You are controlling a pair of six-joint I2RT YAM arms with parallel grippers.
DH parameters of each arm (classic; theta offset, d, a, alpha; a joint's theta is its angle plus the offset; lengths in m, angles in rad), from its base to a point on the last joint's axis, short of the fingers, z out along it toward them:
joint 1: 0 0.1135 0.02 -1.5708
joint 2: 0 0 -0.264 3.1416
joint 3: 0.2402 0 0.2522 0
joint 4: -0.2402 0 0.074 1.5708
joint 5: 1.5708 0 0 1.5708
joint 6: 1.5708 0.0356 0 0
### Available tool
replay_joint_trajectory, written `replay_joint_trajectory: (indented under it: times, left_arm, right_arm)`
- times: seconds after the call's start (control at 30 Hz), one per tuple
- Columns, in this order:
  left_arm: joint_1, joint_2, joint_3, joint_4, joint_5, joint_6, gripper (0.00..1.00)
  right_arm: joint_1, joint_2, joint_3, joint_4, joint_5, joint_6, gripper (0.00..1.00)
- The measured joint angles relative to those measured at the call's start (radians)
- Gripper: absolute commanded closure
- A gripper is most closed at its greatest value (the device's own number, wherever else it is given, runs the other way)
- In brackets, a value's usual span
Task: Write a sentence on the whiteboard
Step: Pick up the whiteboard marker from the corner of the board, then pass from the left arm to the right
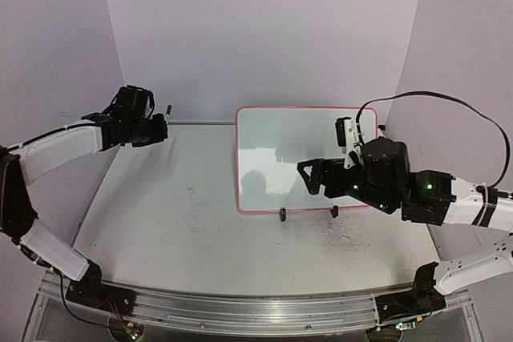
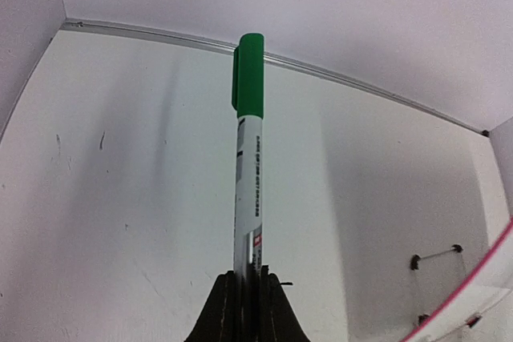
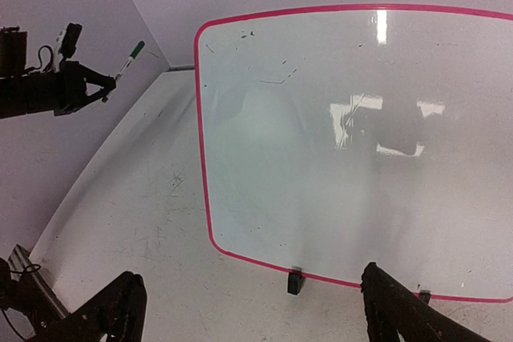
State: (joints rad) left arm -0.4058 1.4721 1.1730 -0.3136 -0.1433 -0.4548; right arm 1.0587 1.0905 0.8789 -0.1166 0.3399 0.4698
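The whiteboard (image 1: 280, 150) (image 3: 337, 158), pink-framed, rests right of the table's middle, with two black clip feet (image 3: 295, 281) at its near edge. Its surface carries only small specks and glare; no sentence shows on it. My left gripper (image 1: 159, 124) (image 2: 248, 279) hangs at the far left near the back wall, shut on a marker (image 2: 249, 174) with its green cap (image 2: 251, 74) on. That marker (image 3: 128, 58) points up and away from the board. My right gripper (image 1: 317, 179) (image 3: 256, 310) stands open over the board's near edge, holding nothing.
The scuffed white tabletop (image 1: 176, 214) is closed in by pale walls at the back and sides. A metal rail (image 1: 240, 310) runs along the near edge. A black cable (image 1: 473, 110) loops above the right arm.
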Motion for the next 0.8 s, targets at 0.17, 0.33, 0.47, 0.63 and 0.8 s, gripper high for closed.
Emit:
replay_joint_trajectory:
  times: [0.17, 0.33, 0.47, 0.63, 0.8]
  left_arm:
    - [-0.02, -0.265, -0.14, -0.009, 0.089, -0.119, 1.0]
    - [-0.145, -0.456, -0.248, 0.025, 0.142, -0.262, 1.0]
    - [-0.328, -0.518, -0.342, 0.117, 0.145, -0.354, 1.0]
    - [-0.49, -0.51, -0.382, 0.233, 0.12, -0.38, 1.0]
    - [-0.526, -0.469, -0.393, 0.39, 0.134, -0.359, 1.0]
  right_arm:
    - [-0.001, -0.014, -0.002, 0.016, -0.057, 0.001, 0.03]
    - [-0.001, -0.013, -0.002, 0.037, -0.101, 0.014, 0.02]
    - [-0.001, 0.0, -0.011, 0.098, -0.137, 0.038, 0.03]
    - [-0.003, 0.069, -0.02, 0.22, -0.205, 0.067, 0.06]
    - [-0.003, 0.165, -0.022, 0.354, -0.252, 0.157, 0.07]
